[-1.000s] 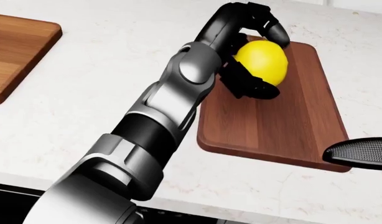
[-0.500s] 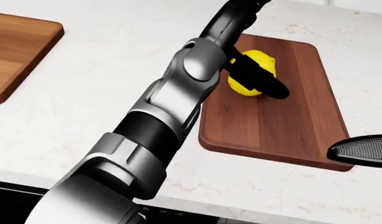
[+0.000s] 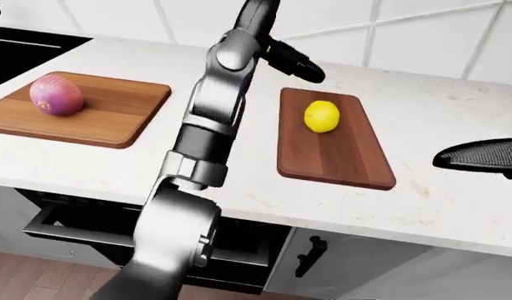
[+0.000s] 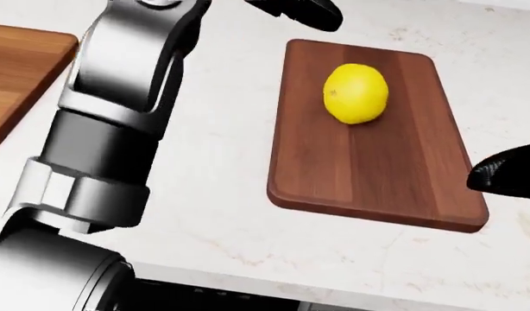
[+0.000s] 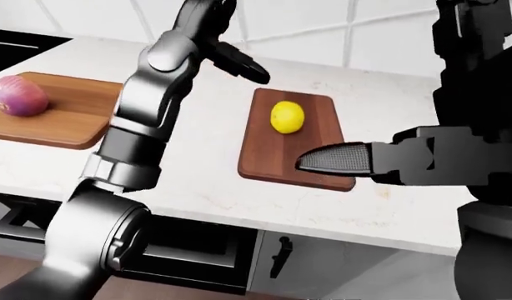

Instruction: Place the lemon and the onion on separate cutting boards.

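While the left arm stands raised over the surface point(image 3: 456, 206), its forearm rises steeply toward the tiled wall, elbow above the bare marble between the two boards. Left hand point(image 3: 291, 61): dark fingers spread and pointing toward the surface's right end, holding nothing, touching nothing; it hangs clear above the far edge of the dark cutting board point(image 4: 377, 175), apart from the fruit.

Lemon point(image 4: 356, 92): lies free on the dark cutting board, on the half nearer the wall, roughly centred across the board's width. Board lies with its long side running from the surface's near edge toward the wall.

Onion point(image 3: 56, 94): red-purple, sits on the lighter cutting board point(image 3: 114, 112) toward the surface's left end, on that board's left part. The two boards are well apart, bare marble between.

Right arm: comes in from the right in the right-eye view, forearm running upward. Right hand point(image 5: 335, 158): one textured dark finger shows, stretched out flat above the near right corner of the dark cutting board; nothing in it. Whether its other fingers are spread or curled, cannot tell.
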You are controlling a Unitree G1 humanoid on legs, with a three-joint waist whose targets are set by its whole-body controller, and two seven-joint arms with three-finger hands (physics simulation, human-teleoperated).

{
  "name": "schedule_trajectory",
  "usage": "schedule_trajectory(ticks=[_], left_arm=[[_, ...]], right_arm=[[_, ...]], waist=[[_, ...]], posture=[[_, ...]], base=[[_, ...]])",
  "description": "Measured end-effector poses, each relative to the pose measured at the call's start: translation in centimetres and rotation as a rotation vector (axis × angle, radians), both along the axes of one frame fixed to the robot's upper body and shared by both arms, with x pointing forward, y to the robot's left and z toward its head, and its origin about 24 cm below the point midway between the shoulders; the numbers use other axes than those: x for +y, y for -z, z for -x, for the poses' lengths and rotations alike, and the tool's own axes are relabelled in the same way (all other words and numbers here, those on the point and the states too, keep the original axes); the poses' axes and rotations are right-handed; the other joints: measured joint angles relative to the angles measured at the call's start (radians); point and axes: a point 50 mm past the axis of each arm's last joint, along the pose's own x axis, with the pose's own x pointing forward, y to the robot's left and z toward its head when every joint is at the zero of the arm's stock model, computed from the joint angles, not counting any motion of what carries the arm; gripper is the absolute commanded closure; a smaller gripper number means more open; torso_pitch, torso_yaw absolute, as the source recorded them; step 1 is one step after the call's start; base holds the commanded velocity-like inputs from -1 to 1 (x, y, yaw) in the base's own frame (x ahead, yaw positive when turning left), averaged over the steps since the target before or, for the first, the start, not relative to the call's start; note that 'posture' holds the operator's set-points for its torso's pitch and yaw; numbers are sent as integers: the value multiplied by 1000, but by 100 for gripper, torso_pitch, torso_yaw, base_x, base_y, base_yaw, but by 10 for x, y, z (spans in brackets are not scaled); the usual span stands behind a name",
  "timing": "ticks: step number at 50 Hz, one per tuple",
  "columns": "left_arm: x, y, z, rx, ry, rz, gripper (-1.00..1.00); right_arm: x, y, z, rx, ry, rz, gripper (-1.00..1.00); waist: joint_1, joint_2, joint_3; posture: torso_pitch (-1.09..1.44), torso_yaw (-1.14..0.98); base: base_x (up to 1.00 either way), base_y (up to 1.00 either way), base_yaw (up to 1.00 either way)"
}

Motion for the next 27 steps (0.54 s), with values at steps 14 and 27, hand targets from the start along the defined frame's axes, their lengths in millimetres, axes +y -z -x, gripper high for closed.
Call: schedule_trajectory(ticks=[14, 27], left_arm=[[86, -21, 69, -65, -98, 123, -100], [123, -14, 119, -105, -128, 169, -100]], right_arm=[[6, -29, 10, 21, 21, 73, -100], [1, -27, 18, 11, 36, 68, -100]], waist=[[8, -2, 33], [4, 15, 40]], posture=[[0, 0], [0, 0]], base=[[0, 0, 0], [0, 0, 0]])
